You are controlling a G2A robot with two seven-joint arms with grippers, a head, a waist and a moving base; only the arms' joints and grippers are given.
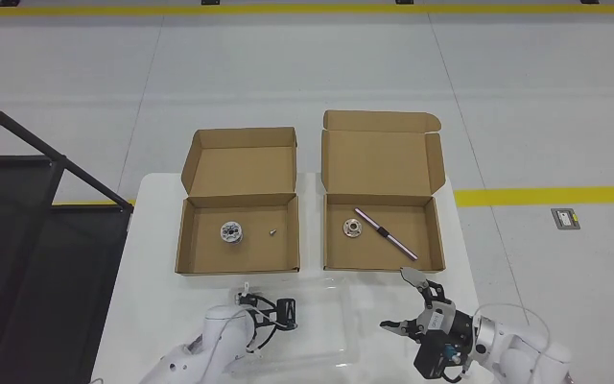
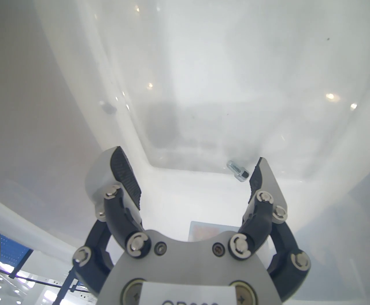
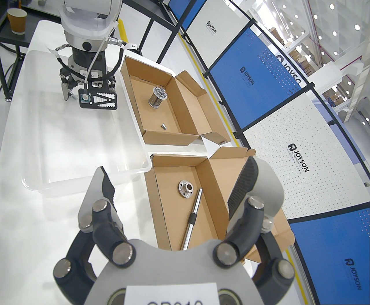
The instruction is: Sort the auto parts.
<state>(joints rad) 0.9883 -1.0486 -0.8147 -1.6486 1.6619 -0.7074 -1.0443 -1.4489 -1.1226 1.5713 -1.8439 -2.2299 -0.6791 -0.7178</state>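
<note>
- Left wrist view: my left gripper [image 2: 188, 161] hangs open inside the clear tray [image 2: 185, 199]. The bolt [image 2: 238, 171] lies just beside one fingertip, off-centre, its long axis slanting across the gap.
- The tray wall looks close behind the bolt, so room is tight.
- My right gripper [image 3: 176, 166], also open, is well apart, by a box [image 3: 167, 213].

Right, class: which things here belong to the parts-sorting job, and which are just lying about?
Job: bolt in the clear tray; left box with toothed hub and small screw; right box with flange and rod.
Lying about: paper cup, display panels.
</note>
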